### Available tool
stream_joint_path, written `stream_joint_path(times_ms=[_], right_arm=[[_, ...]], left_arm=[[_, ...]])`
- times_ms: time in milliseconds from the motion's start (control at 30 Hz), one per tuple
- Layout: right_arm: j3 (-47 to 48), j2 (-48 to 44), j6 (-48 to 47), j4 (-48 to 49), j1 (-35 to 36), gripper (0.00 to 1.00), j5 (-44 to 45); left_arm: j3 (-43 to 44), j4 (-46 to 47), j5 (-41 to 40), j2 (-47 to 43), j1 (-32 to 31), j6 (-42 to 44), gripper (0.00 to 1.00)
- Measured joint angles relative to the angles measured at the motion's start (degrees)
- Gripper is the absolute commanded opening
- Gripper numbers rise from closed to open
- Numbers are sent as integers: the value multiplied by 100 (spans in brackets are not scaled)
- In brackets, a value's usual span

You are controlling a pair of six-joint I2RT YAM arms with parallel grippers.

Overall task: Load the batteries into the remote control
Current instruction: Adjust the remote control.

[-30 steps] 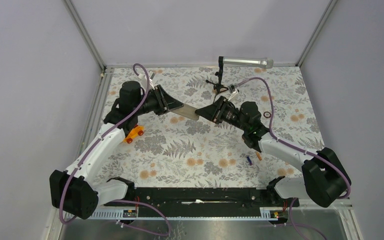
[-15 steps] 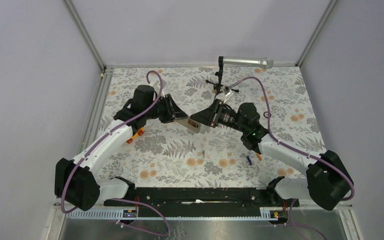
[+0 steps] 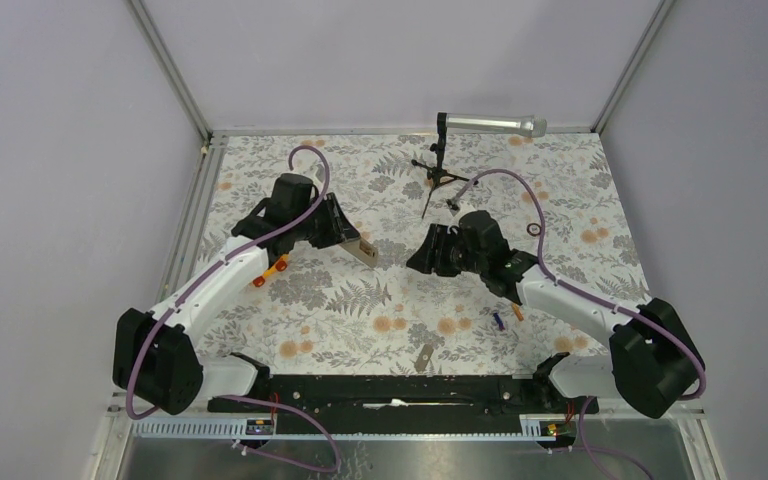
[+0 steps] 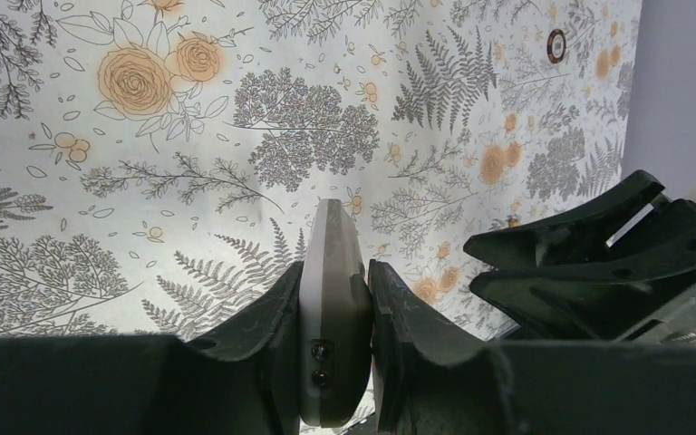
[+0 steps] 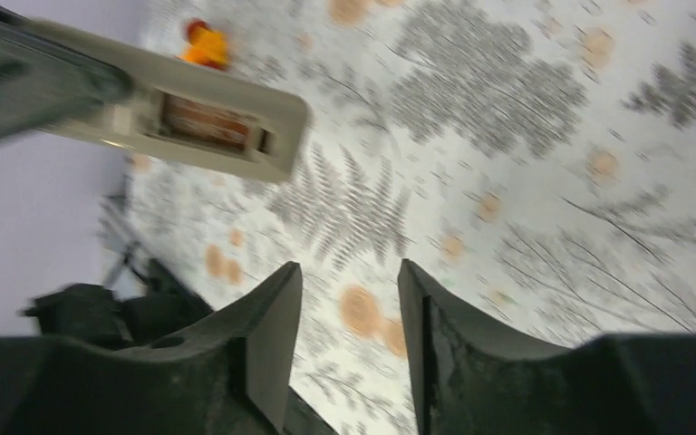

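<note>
The floral table (image 3: 580, 200) carries one more thing than a second ago, and the two arms have parted. The left arm (image 3: 210, 285) has come down lower. The right arm (image 3: 570, 300) has pulled away toward its own side, so the grippers no longer meet.

The microphone (image 3: 490, 125) stands unmoved at the far edge.

The remote (image 3: 363, 250) was bridged between both grippers a second ago. Now it is held by the left gripper (image 4: 333, 270) alone, clamped edge-on between the fingers (image 4: 281, 299) and raised off the table. From the right wrist it shows its back, with the recess (image 5: 207, 122) uncovered.

The right gripper (image 5: 344, 281) has let go and hangs just beside the remote without touching it. Its fingers (image 5: 276, 313) stand a modest gap apart with nothing between them.

The car (image 3: 269, 270) sits under the left arm as before.

A tan piece (image 3: 424, 357) now lies on the table near the front edge, where nothing lay earlier.

The blue battery (image 3: 498, 320) and orange battery (image 3: 517, 312) lie side by side just beside the right arm, unmoved. A ring (image 3: 534, 229) rests farther back.
</note>
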Motion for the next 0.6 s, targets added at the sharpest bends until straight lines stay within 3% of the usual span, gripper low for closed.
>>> stream_joint_path(times_ms=[233,433,600], right_arm=[[247,-20,-951,-1880,-4,84,160],[262,-671,-1561,-2247,-11,98,-723],[573,-1241,-1746,-1886,-11,99,-1921]], left_arm=[[15,4,306,-2,2,621,0],[299,-175,2048,-2,15,1681,0],[896,-487,3528,-31,4,2463,0]])
